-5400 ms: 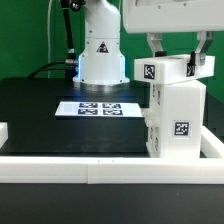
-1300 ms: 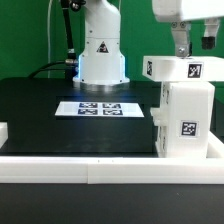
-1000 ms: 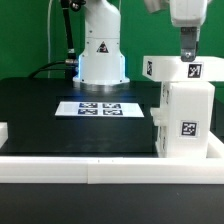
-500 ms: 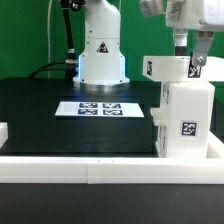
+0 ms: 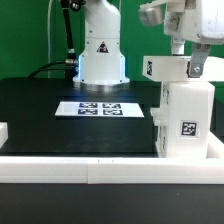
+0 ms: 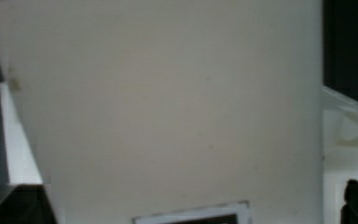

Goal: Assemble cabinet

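Standing boxy, the smooth white plastic cabinet [image 5: 183,115].

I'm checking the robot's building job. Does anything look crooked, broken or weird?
Nothing stands out. The cabinet stands upright at the exterior view's right, near the white rail. The marker board lies flat on the black table. The open gripper is at the cabinet's top.
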Controlling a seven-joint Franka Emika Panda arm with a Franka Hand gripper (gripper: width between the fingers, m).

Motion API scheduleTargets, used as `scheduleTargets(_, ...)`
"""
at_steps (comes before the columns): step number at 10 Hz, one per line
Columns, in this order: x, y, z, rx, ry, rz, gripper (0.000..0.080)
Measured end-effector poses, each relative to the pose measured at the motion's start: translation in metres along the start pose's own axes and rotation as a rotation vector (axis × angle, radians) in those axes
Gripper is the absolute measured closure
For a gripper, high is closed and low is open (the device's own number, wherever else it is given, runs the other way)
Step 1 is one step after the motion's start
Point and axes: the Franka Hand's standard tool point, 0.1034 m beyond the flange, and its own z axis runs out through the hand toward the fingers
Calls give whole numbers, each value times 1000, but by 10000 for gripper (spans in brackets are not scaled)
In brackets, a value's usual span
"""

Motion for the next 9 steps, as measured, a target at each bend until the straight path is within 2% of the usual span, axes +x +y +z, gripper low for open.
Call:
scheduleTargets(1,-1,0,0,0,0,2,134)
scheduleTargets(2,-2,0,0,0,0,4,134)
scheduleTargets(3,-2,0,0,1,0,29,244)
scheduleTargets(6,-4,0,0,1,0,74,242)
scheduleTargets(9,-3,0,0,2,0,319,242)
